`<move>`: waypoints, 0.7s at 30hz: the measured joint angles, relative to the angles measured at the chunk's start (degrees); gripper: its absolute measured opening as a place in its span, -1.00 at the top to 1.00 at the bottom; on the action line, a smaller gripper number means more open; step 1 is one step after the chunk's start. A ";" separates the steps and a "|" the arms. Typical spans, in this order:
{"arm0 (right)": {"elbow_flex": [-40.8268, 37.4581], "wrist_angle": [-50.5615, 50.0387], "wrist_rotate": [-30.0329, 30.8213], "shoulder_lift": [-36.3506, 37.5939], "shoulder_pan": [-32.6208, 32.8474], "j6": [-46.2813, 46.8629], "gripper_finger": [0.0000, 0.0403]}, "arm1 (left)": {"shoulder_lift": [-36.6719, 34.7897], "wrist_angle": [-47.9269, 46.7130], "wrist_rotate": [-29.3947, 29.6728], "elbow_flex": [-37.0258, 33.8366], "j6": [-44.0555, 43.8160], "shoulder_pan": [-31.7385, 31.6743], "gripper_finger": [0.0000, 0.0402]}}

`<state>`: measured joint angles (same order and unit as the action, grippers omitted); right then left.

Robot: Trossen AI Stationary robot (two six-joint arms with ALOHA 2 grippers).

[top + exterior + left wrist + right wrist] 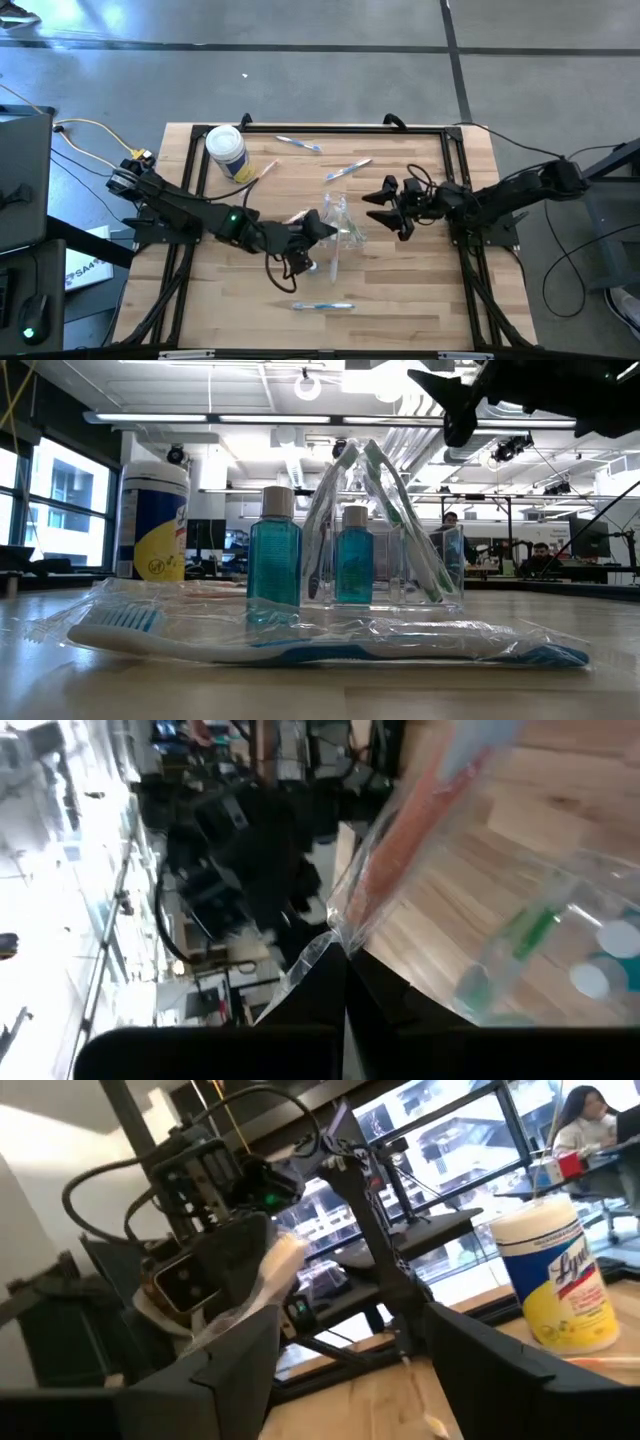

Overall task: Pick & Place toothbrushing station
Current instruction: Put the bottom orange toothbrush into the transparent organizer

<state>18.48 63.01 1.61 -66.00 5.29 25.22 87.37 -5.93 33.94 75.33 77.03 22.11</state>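
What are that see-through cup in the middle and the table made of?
The cup looks like clear, glossy hard plastic: the room shows through its walls. The table looks like pale wood with a smooth matte finish: plank seams and grain show across its top.

Open lab hall, ceiling ducts (300, 435), workstation monitors (590, 540)

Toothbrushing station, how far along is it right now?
Partly done: the clear cup already holds toothbrushes. In hand: the left gripper is shut on a wrapped toothbrush beside the cup; the right gripper is open nearby. Left: wrapped brushes lying loose on the table.
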 joint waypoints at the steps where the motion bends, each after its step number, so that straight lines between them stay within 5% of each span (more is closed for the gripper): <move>1: 0.05 0.89 -0.58 -0.57 -0.30 0.62 -0.20 | 0.00 0.31 -0.15 0.00 0.73 0.00 1.00; 11: 6.62 0.09 -8.72 -6.53 -0.42 3.08 -0.20 | 4.28 5.29 0.89 0.02 7.86 -1.15 1.00; 21: 7.08 -1.21 -9.56 -7.67 -0.42 3.05 -0.20 | 4.79 5.92 1.25 0.02 8.03 -1.11 1.00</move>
<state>25.56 61.80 -7.95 -73.67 4.86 28.27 92.16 -0.01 35.19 75.35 85.06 20.99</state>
